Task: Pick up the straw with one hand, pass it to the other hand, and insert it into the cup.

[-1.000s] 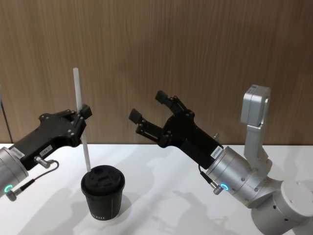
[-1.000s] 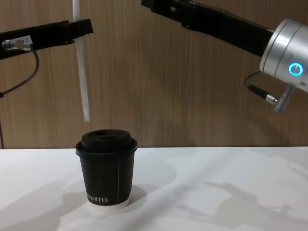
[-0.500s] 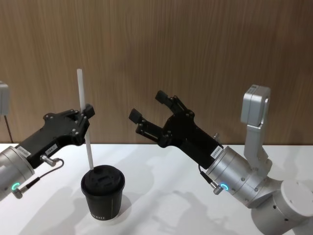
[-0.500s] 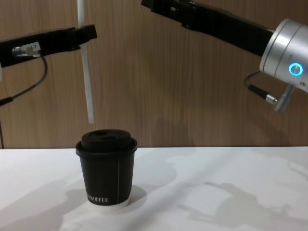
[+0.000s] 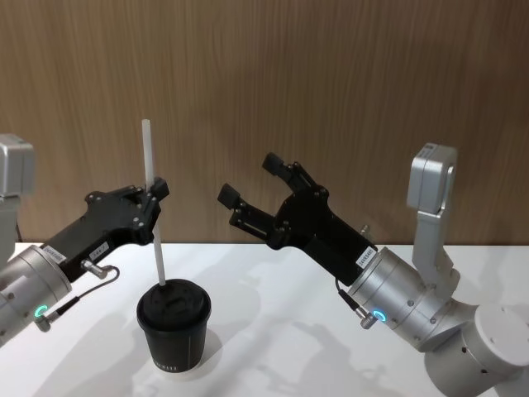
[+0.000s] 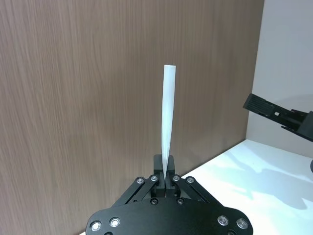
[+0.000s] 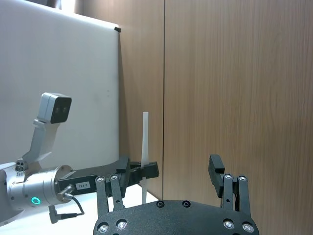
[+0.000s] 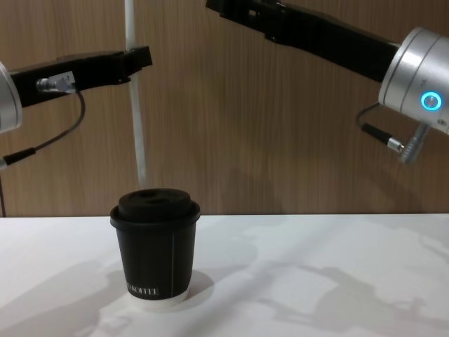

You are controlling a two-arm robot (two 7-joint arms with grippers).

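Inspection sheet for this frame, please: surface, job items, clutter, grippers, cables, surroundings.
Surface: white table, only shadows on it.
Straw: upright, lower tip just above the cup's lid, not yet inserted.
Cup: upright on the table, lid on.
Clutter: nothing seen.
Left gripper: shut on the straw, above the cup.
Right gripper: open, raised over the table, holding nothing.
Cables: short black lead at the left wrist, another at the right wrist.
Surroundings: wood-panel wall.

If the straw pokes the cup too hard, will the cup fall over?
Probably not easily: the cup is short and sits flat on the table. It looks like light paper, so a sideways poke from the straw in the left gripper might slide it.
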